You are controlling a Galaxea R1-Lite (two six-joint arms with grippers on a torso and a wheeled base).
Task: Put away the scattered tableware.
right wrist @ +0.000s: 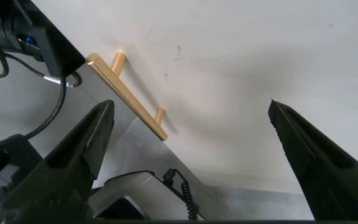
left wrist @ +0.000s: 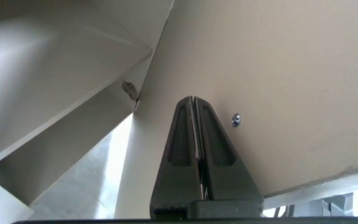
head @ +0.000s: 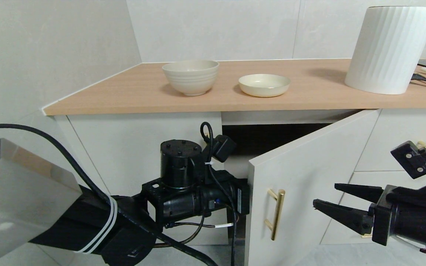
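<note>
The cream ribbed ceramic bowl [head: 190,77] and shallow cream dish [head: 264,84] are sitting on the wooden countertop [head: 142,92]. Below, the left gripper [left wrist: 192,109], pinched together, is seemingly pressing the inside of the white cabinet door [head: 309,166]; pushing hard risks swinging it into the wide-spread right gripper [head: 325,194].

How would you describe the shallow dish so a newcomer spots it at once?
Find the wooden countertop above the open cabinet door. The dish sits between a deep ribbed bowl and a tall white container; it is the low, flat one.
</note>
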